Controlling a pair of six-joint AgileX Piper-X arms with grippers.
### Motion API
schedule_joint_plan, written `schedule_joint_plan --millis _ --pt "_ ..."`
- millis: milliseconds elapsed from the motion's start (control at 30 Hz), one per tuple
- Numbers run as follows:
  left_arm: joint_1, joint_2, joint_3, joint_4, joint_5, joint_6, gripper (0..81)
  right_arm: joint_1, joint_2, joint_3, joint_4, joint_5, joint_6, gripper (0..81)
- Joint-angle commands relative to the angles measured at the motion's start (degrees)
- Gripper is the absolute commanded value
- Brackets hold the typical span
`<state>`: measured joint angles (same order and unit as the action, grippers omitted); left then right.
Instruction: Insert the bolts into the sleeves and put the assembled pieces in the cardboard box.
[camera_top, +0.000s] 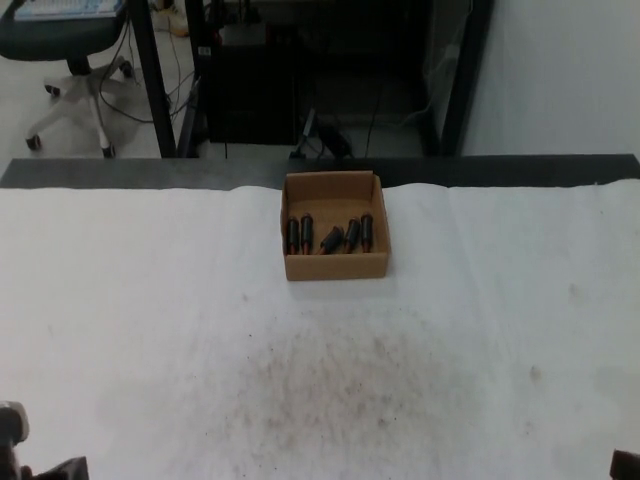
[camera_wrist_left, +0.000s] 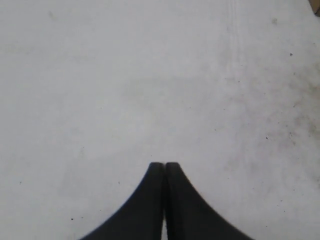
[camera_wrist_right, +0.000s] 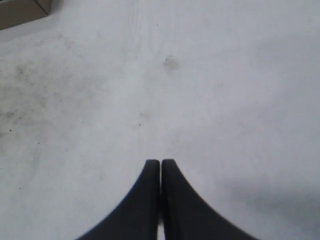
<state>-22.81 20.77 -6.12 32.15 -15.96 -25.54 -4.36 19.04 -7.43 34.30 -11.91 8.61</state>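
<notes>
Five dark assembled pieces (camera_top: 307, 233) are lying in the cardboard box (camera_top: 335, 266) at the high view's upper centre, probably handling as light, stiff, roll-prone cylinders best pinched mid-length, while the left tool (camera_wrist_left: 164, 166) and the right tool (camera_wrist_right: 160, 164) are hovering closed and empty.

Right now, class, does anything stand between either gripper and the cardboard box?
Nothing visible does. Stained white cloth lies between the cardboard box, holding five dark pieces, and the left gripper and right gripper, both shut.
</notes>
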Motion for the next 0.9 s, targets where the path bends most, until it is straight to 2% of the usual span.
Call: schedule_joint_plan --millis 0,100,200,400,600,700,833,867 --pt "-0.1 -0.4 0.0 0.0 2.0 -5.0 0.2 -0.2 0.0 -0.1 -0.8 -0.4 0.5 0.8" --pt "-0.1 -0.4 0.0 0.0 8.1 -8.7 0.2 -0.2 0.0 -0.1 -0.8 -0.4 0.5 0.8" --pt "-0.1 -0.4 0.0 0.0 10.8 -8.7 0.2 -0.2 0.0 -0.1 -0.8 -0.4 0.5 0.8" --pt "-0.1 -0.4 0.0 0.0 10.9 -8.7 0.2 -0.2 0.0 0.5 -1.3 -0.4 0.5 0.8" --pt "-0.1 -0.4 0.4 0.0 10.9 -8.7 0.2 -0.2 0.0 7.3 -8.7 -0.4 1.0 0.8" --pt "-0.1 -0.6 2.7 -3.2 10.9 -8.7 0.2 -0.2 -0.1 7.4 -14.0 -0.4 2.3 0.8" --pt "-0.1 -2.5 6.1 -10.3 10.9 -8.7 0.2 -0.2 -0.5 7.4 -14.0 -0.4 2.3 0.8" --pt "-0.1 -3.2 6.1 -8.2 10.9 -8.7 0.2 -0.2 -0.8 7.4 -14.0 -0.4 2.3 0.8"
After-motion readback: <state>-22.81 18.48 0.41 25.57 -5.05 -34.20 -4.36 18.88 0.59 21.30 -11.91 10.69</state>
